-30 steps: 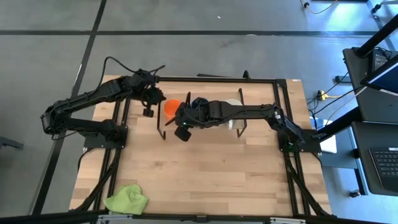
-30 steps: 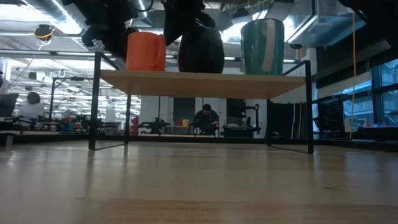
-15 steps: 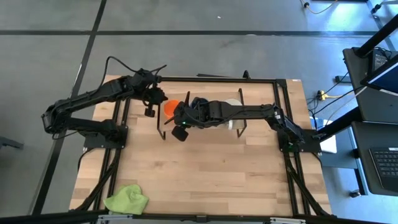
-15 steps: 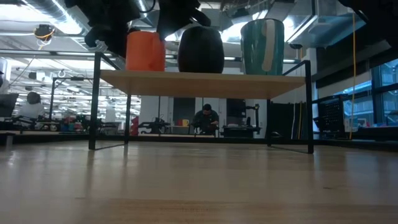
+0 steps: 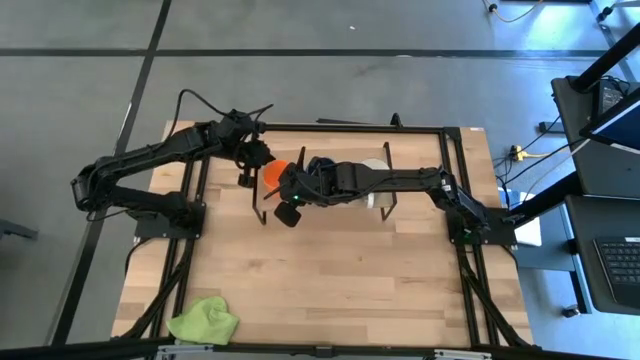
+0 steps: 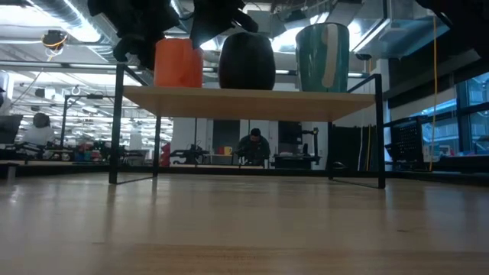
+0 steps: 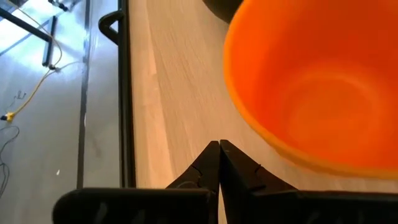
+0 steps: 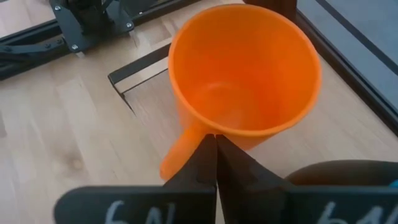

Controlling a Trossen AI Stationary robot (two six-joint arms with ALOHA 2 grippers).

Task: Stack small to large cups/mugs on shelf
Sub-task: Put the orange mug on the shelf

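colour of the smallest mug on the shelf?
Orange, inside and out: the smallest mug shows best in the right wrist view.

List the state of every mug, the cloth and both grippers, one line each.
orange mug: upright on the shelf, empty
dark mug: upright, middle of shelf
teal-green mug: upright on shelf
green cloth: crumpled on table
left gripper: shut, empty
right gripper: shut, empty

Orange mug (image 6: 178, 63): bright, plain orange inside and out. Middle mug (image 6: 247, 61): very dark, near black. Third mug (image 6: 324, 57): teal-green with a pale vertical streak. Shelf (image 6: 244, 103) board pale wood, legs black wire. Desk (image 5: 330, 270) light wood grain, black frame. Lime-green cloth (image 5: 204, 320) at 7 o'clock. Arms dark.
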